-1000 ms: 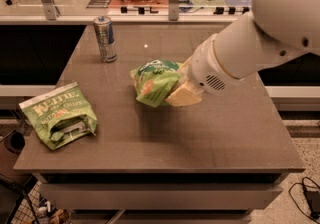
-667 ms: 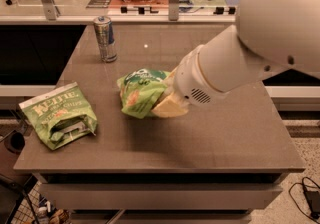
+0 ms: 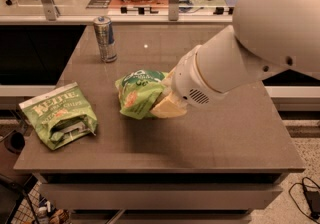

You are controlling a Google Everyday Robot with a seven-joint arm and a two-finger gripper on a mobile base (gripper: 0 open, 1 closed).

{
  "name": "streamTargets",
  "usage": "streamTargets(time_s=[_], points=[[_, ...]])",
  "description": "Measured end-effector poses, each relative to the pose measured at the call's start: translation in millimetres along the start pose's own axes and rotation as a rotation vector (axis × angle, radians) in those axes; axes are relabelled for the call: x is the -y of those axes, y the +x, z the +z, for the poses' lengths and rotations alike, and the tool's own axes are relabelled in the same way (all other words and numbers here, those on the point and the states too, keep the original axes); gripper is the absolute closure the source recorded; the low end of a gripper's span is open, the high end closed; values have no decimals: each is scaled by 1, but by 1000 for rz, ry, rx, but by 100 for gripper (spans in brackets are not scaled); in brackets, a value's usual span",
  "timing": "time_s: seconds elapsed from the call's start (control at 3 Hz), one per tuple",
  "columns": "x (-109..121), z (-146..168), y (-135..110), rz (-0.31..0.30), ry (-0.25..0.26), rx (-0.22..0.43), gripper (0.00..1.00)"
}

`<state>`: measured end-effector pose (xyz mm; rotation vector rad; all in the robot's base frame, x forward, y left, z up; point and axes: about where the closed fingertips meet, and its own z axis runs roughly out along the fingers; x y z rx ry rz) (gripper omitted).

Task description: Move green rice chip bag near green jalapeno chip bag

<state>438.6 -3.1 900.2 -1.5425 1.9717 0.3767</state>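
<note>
While over table, fingers opening on green rice chip bag (edgewise).

The green jalapeno chip bag, lying at the near left of the table, carries the brand name "Kettle" in large white letters across its upper half. A smaller line below it appears to read "CHIPS"; the print further down is illegible.

The green rice chip bag, at the table centre, bears a dark green oval logo with white lettering that cannot be read. The gripper is opening at this bag's right edge.

The can, far left, shows no readable marking.
</note>
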Motion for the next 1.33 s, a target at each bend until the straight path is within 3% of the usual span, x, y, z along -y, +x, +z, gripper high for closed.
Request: streamTargets(time_s=[0.67, 1.0, 1.33], points=[[-2, -2, -4, -9, 5, -1, 14], [-3, -3, -6, -13, 7, -1, 0], [-4, -3, -6, -13, 7, -1, 0]])
